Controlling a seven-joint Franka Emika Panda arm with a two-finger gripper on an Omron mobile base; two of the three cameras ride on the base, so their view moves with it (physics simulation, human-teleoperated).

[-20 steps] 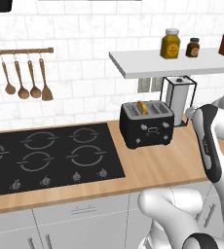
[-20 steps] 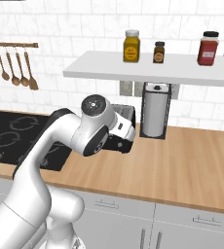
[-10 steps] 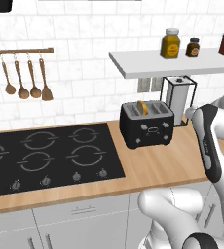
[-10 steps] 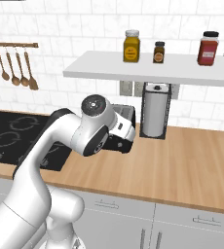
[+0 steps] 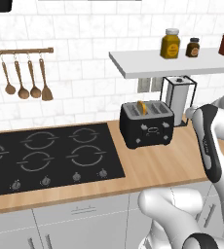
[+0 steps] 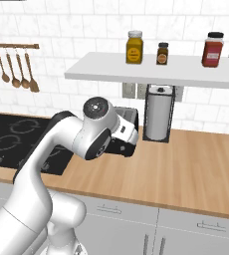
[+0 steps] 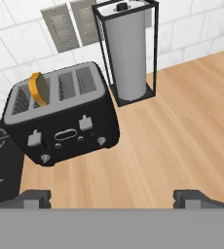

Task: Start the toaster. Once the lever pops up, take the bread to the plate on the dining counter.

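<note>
The toaster (image 5: 147, 124) stands on the wood counter (image 5: 182, 160) at the centre of the left base view, just right of the black cooktop (image 5: 46, 155). In the hand view the toaster (image 7: 63, 114) occupies the upper left of the frame, its front panel with two levers and small silver knobs facing the camera. The bread (image 7: 39, 89) sits upright in the second slot from the left, its top edge protruding above the toaster; in the left base view the bread (image 5: 141, 107) shows as a small yellow tab on top of the toaster.

The gripper (image 7: 111, 197) appears at the bottom of the hand view. Its two dark fingertips stand far apart, at full spread, with nothing between them. They lie below the toaster in the frame, apart from it, over bare counter.

A paper towel roll in a black wire holder (image 7: 127, 53) stands just right of the toaster, against the tiled wall. In the right base view the arm covers most of the toaster (image 6: 129, 130). A white shelf (image 6: 151, 69) above carries three jars (image 6: 134, 47). Wooden utensils (image 5: 26, 85) hang at the upper left of the left base view.
</note>
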